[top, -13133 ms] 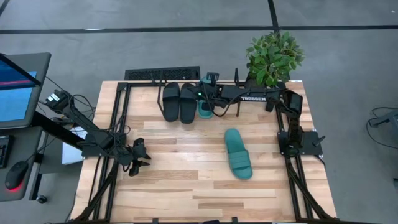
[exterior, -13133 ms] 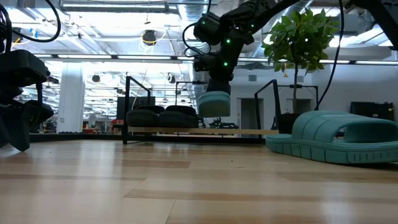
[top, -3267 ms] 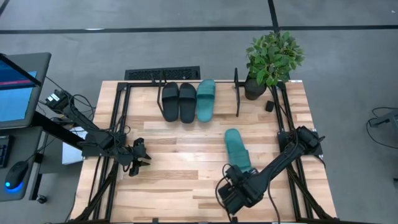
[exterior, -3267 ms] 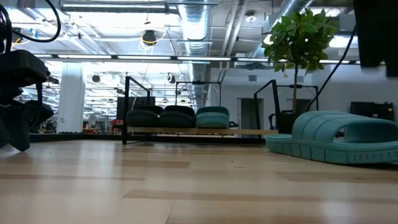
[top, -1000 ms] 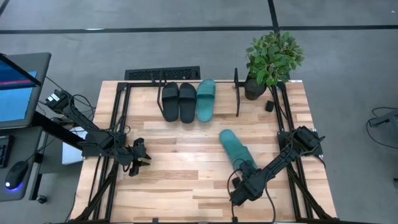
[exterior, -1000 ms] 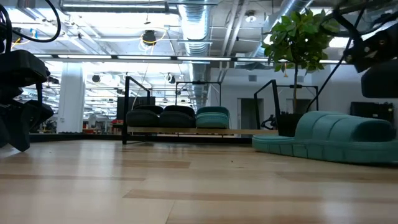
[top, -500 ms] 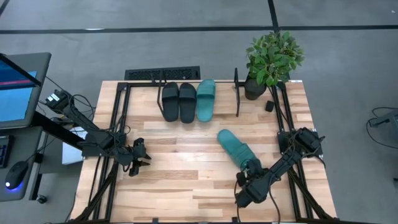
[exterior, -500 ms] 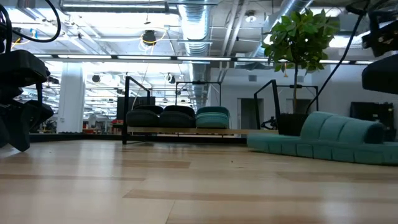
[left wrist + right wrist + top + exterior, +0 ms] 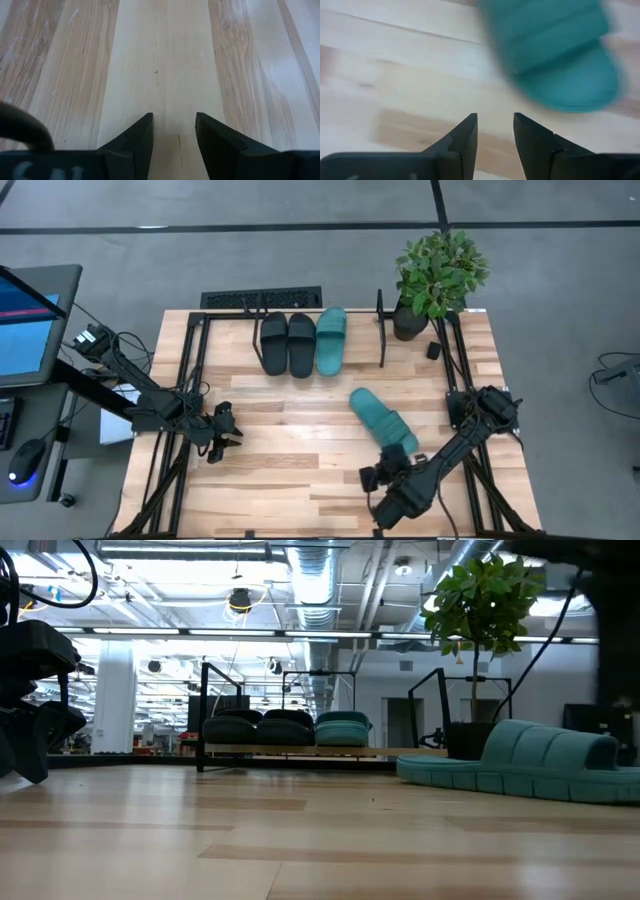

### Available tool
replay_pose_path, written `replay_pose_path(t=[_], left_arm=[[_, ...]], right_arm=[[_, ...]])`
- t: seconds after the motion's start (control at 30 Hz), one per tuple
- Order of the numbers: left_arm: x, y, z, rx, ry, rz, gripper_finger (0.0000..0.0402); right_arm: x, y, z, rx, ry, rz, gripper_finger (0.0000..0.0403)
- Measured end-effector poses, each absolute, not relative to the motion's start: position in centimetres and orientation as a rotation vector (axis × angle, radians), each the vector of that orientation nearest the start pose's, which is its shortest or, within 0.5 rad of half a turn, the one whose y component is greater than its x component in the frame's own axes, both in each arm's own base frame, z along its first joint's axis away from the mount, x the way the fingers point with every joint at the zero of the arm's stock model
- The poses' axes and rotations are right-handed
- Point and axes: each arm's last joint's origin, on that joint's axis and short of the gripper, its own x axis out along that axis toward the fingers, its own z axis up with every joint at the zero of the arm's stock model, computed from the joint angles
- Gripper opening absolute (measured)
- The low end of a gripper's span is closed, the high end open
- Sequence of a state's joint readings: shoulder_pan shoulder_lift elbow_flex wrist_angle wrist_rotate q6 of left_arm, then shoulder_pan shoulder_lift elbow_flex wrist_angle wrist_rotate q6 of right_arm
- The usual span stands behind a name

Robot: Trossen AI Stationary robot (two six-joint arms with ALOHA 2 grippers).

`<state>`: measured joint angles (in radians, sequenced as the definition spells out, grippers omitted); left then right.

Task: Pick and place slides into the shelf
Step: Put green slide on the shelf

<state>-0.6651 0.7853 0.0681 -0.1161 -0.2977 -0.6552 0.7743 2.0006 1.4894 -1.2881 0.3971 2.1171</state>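
Right wrist view: right claw (image 9: 495,131) released, fingers apart, loose teal slide (image 9: 559,52) lying just ahead, untouched.

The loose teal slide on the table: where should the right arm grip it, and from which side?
The teal slide lies flat and diagonal, apart from the shelf. Probably best gripped at its near end, the one beside the right end effector, which is open with nothing between its fingers. The wide strap rises over the sole, so coming from that end to pinch the sole edge, or the strap from above, looks workable.
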Motion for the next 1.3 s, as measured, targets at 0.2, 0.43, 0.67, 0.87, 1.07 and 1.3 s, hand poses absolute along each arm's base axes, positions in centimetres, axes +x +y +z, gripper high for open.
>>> replay_pose_path(t=[0.2,0.43,0.67,0.87,1.07,1.3], left_arm=[[10.1,-6.8,10.4,-0.23,0.811,-0.088,0.0135],[10.1,-6.8,10.4,-0.231,0.81,-0.088,0.0135],[10.1,-6.8,10.4,-0.231,0.81,-0.088,0.0135],[10.1,-6.8,10.4,-0.23,0.811,-0.088,0.0135],[10.1,-6.8,10.4,-0.23,0.811,-0.088,0.0135],[10.1,-6.8,10.4,-0.23,0.811,-0.088,0.0135]], right_arm=[[28.4,23.9,18.5,0.81,0.758,-1.005,0.0118],[29.6,22.3,18.3,0.68,0.985,-0.941,0.0118],[29.8,20.6,17.1,0.573,1.208,-0.888,0.0118],[28.8,19.2,16.0,0.519,1.334,-0.961,0.0118],[27.0,18.4,16.1,0.43,1.469,-1.114,0.0118],[24.9,18.3,16.9,0.364,1.467,-1.353,0.0108]])
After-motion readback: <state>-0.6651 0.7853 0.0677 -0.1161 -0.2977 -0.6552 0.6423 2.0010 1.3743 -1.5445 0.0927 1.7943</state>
